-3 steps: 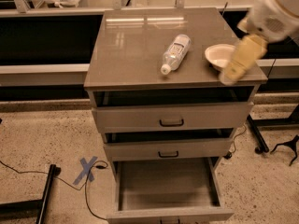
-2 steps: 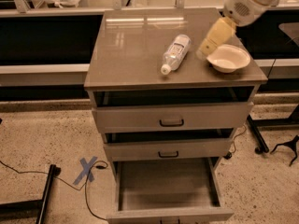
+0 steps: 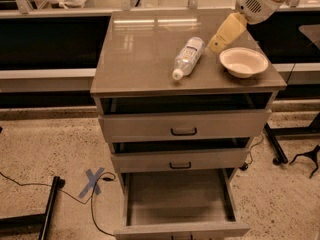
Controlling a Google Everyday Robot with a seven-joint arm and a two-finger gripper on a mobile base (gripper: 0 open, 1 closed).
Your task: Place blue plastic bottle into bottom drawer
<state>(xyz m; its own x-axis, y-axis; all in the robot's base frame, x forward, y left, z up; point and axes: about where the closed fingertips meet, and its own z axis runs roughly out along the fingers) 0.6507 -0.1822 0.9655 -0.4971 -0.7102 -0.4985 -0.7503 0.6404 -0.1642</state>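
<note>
The blue plastic bottle [image 3: 187, 57] lies on its side on the cabinet top [image 3: 140, 59], its white cap pointing to the front. The cream bowl [image 3: 243, 62] sits to its right. My gripper [image 3: 224, 34] hangs over the back right of the cabinet top, just right of the bottle's base and behind the bowl, apart from both. The bottom drawer [image 3: 179, 204] is pulled out wide and nothing shows inside it.
Two shallower drawers with black handles [image 3: 183, 131] sit above, slightly open. A blue tape cross [image 3: 93, 181] and cables lie on the speckled floor at left. A black stand foot [image 3: 50, 209] is at lower left, another stand [image 3: 305, 159] at right. A counter runs behind.
My gripper has moved left and back, from the bowl's front right edge to behind the bowl, closer to the bottle. Bottle, bowl and drawers have not moved.
</note>
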